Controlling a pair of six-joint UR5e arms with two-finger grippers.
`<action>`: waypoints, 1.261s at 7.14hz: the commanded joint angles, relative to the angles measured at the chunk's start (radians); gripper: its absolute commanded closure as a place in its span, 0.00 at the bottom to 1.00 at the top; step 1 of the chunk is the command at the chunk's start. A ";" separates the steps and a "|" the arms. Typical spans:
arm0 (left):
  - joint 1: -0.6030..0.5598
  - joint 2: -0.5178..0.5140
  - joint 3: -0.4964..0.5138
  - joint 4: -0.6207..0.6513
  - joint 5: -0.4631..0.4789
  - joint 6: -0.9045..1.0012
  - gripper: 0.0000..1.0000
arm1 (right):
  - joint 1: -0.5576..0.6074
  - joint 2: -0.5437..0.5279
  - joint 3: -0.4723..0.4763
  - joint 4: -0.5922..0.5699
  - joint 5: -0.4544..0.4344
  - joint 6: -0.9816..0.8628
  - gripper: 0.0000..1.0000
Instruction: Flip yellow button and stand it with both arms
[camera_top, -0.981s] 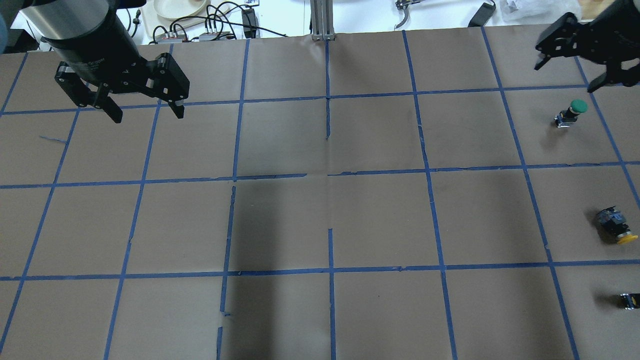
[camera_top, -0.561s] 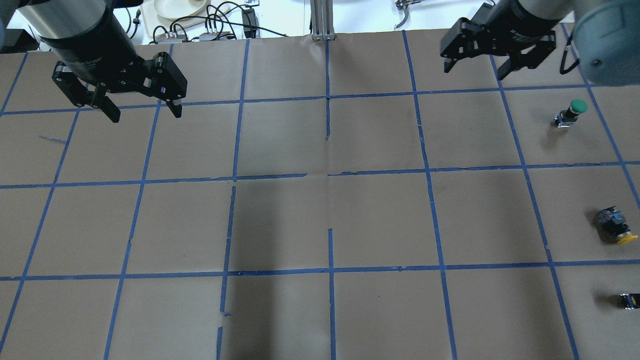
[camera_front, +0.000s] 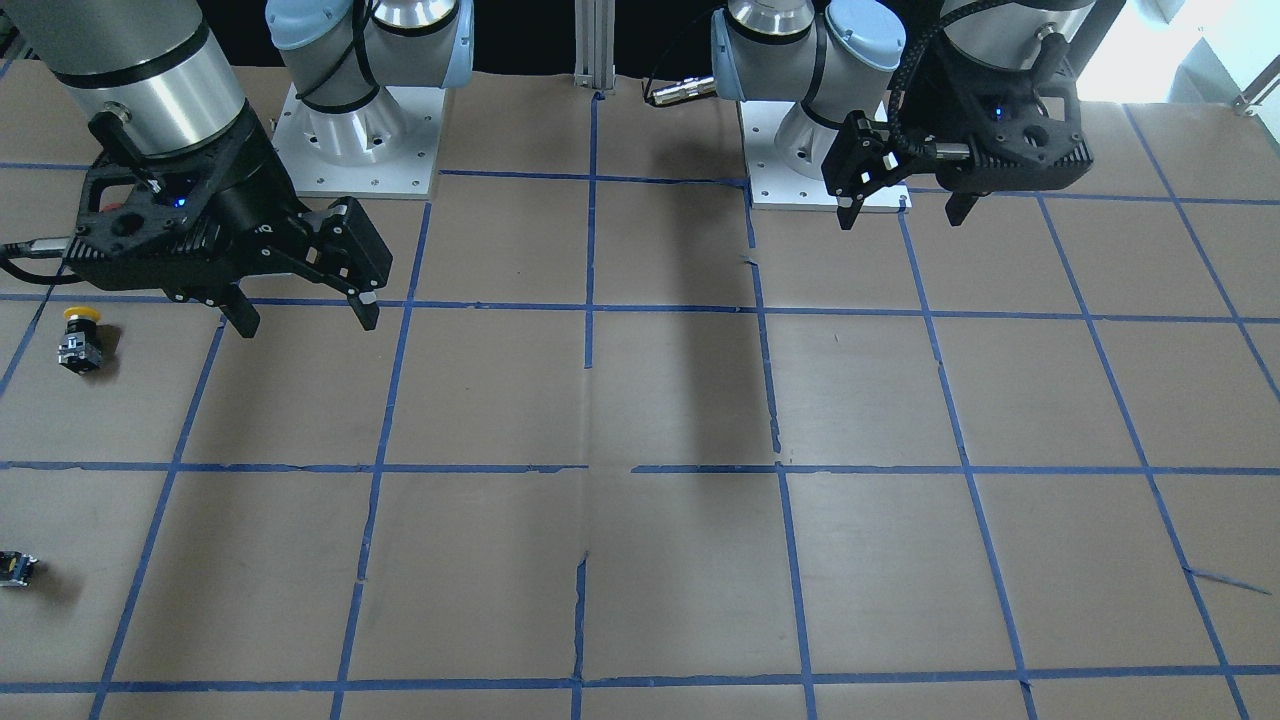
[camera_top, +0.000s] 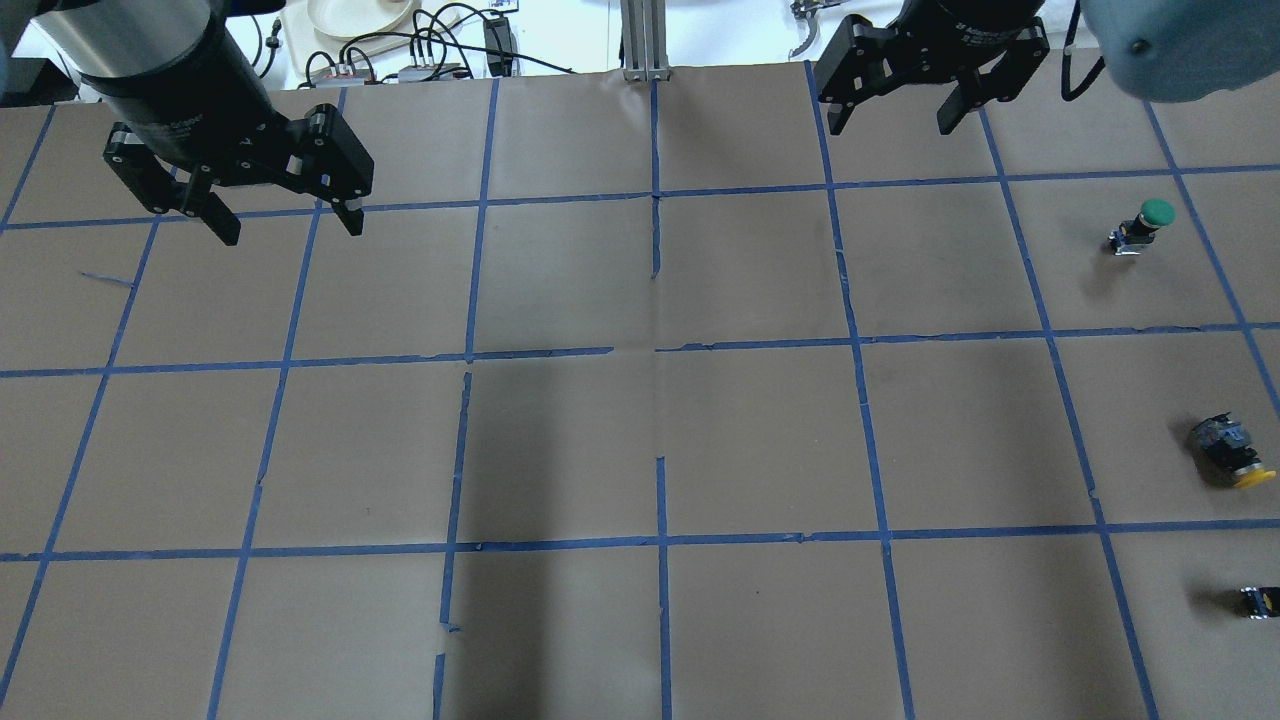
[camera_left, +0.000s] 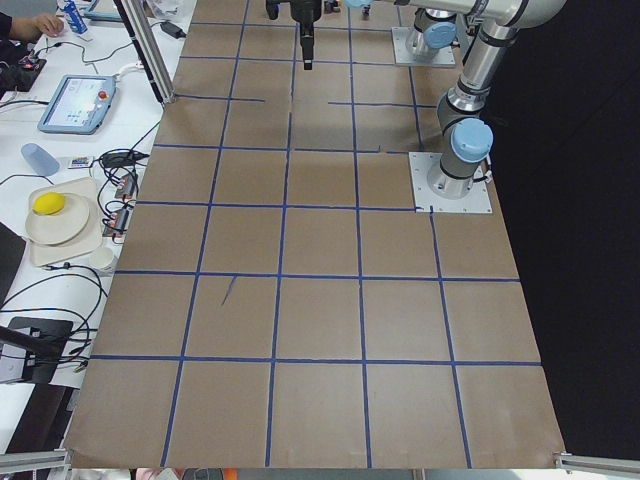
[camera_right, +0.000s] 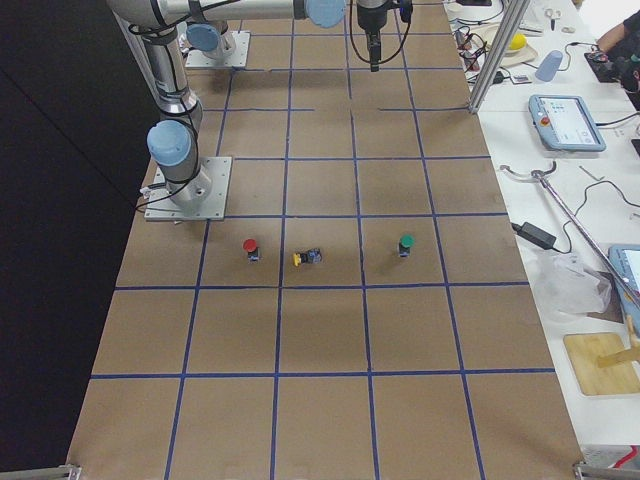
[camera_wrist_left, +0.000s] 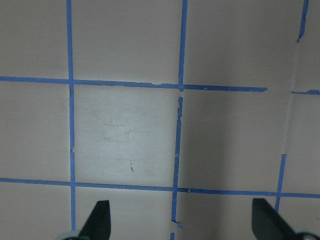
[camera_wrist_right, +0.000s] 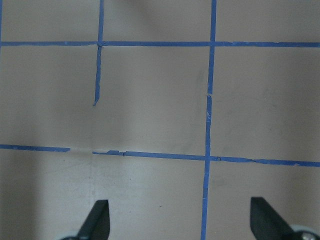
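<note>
The yellow button (camera_top: 1232, 455) lies on its side near the table's right edge, its cap toward the robot. It also shows in the front view (camera_front: 78, 335) and the right side view (camera_right: 308, 258). My right gripper (camera_top: 888, 125) is open and empty. It hangs high over the far part of the table, well away from the button; in the front view my right gripper (camera_front: 308, 320) hangs just beside the button. My left gripper (camera_top: 285, 225) is open and empty over the far left. Both wrist views show only paper and tape between open fingers (camera_wrist_left: 97, 222) (camera_wrist_right: 97, 220).
A green-capped button (camera_top: 1145, 225) stands upright beyond the yellow one. A red-capped button (camera_right: 250, 247) stands on its near side, cut off at the overhead view's right edge. Brown paper with a blue tape grid (camera_top: 660, 360) covers the table.
My right gripper has swung leftward along the far side, from the right corner to right of centre. My left gripper has barely shifted. The buttons have not moved.
</note>
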 joint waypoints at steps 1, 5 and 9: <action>-0.001 0.000 0.000 0.000 -0.001 0.000 0.00 | 0.002 -0.006 -0.003 0.078 -0.037 -0.041 0.00; -0.001 0.002 -0.001 0.000 -0.001 -0.002 0.00 | 0.002 -0.031 0.015 0.113 -0.073 -0.029 0.00; -0.009 -0.008 -0.003 0.000 -0.004 -0.002 0.00 | -0.006 -0.023 0.015 0.110 -0.067 -0.026 0.00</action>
